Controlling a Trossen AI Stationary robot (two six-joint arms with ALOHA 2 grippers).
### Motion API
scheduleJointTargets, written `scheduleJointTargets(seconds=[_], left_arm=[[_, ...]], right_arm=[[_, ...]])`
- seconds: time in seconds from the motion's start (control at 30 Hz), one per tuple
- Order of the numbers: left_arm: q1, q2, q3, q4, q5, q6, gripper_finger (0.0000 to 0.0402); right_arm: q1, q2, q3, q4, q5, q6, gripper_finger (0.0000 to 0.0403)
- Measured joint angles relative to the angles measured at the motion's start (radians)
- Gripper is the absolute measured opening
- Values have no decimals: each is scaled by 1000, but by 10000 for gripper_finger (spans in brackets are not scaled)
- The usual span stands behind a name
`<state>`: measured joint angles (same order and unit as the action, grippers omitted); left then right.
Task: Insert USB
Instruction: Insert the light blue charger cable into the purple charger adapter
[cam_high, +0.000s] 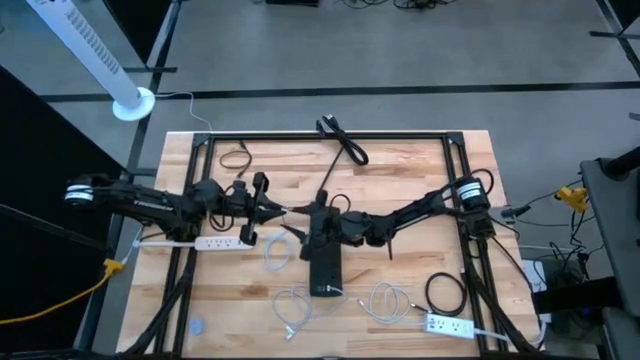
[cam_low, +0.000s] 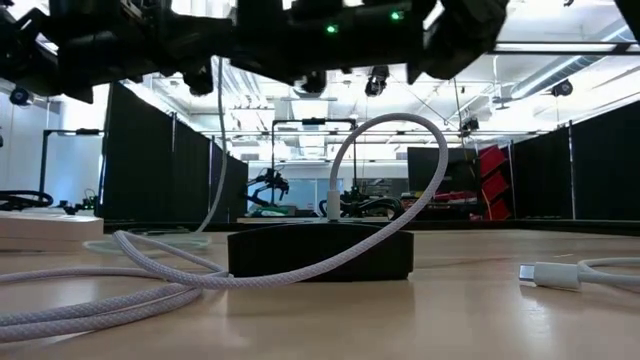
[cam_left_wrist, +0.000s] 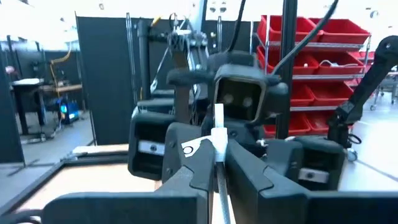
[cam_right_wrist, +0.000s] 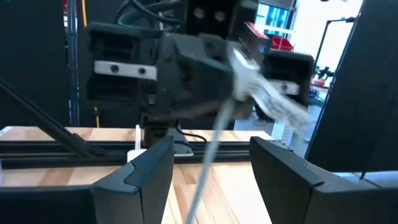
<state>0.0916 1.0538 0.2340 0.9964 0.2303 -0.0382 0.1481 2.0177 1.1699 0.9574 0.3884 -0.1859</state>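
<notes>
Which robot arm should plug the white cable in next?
Probably the left. Its gripper pinches the white plug, raised above the table. The right gripper is open and holds nothing.

Open tool (cam_right_wrist: 211, 165) (cable (cam_right_wrist: 211, 155) between).

two dark arms seen from above, built of slim black links with bulkier joint housings. left arm (cam_high: 150, 203): white-and-black cylindrical motor cap seen at outer end. right arm (cam_high: 425, 208): round black joint with white ring and small orange mark. black cables routed along links. left gripper (cam_left_wrist: 214, 165): matte black angular fingers, white marking printed on one. right gripper (cam_right_wrist: 211, 165): broad black wedge fingers. green indicator lights seen on undersides in low view.
</notes>
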Motion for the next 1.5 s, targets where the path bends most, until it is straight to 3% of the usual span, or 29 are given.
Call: scheduleJointTargets(seconds=[0.37,0.47,0.7,0.83,1.07,1.23,1.33,1.5], left_arm=[[-30,17,0,3,16,-25,17],[-31,17,0,2,15,-24,17],[-32,14,3,-81,22,-23,17],[-32,10,4,-142,18,-24,22],[-32,-46,0,-258,-77,9,93],[-31,-88,-1,-309,-153,25,131],[-35,-83,0,-259,-135,16,144],[-51,-40,1,-237,-62,3,144]], right_arm=[[-4,12,61,-44,5,-34,185],[-3,12,61,-47,4,-34,148],[14,7,60,-102,36,-52,17],[20,0,59,-177,79,-61,12],[49,-103,62,-565,197,-24,3],[65,-144,61,-664,164,16,2],[57,-141,61,-667,77,30,2],[46,-136,61,-663,67,39,2]])
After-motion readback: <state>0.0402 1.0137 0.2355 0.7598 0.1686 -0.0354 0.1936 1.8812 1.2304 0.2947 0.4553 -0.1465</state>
